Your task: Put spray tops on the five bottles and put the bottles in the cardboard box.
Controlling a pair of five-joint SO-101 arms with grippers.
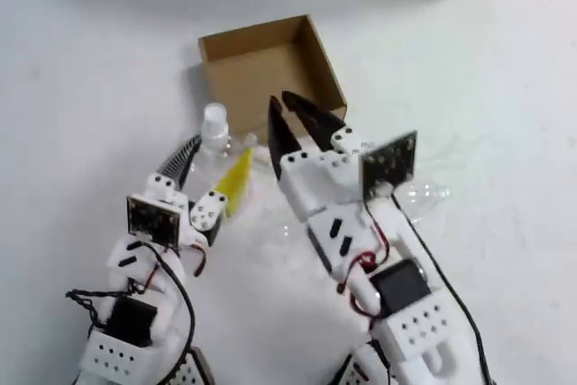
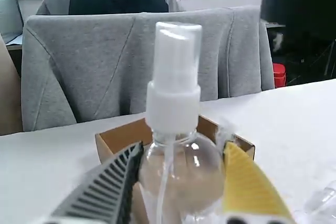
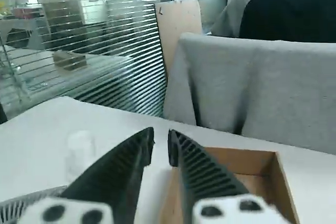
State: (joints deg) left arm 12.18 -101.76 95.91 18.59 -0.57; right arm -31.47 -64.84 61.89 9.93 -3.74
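While the cardboard box lies open just beyond both arms, the left gripper clamps the bottle upright, long axis vertical, beside the box's near-left corner. The box lies ahead, slightly right. Right gripper: narrow gap, empty, over the box's near edge. Spray top looks seated.

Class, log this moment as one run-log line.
left pincer: shut on clear plastic bottle with white spray top | right pincer: open, empty, near brown cardboard box
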